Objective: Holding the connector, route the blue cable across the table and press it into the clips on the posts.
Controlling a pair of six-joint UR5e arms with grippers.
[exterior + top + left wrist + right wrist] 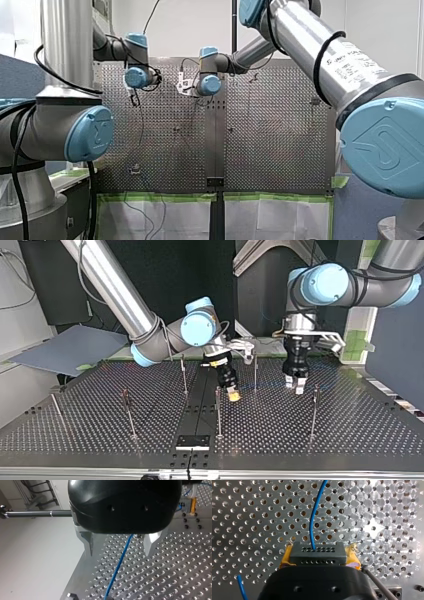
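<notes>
Front view: left arm [65,135] and right arm [320,50] both stretched to far side of table [270,150].

Top view: left gripper [299,386] points straight down beside post [255,371]. Right gripper [232,395] is tilted, low over table.

Left wrist view: fingers [88,543] spread, blue cable [119,566] runs between them, touching neither.

Right wrist view: yellow pads [287,557] clamp black connector [315,552]; cable leaves its top face.

Perforated table [350,435] fills the top view's lower half, thin posts [218,412] upright across it, dark strip [199,400] down the centre
</notes>
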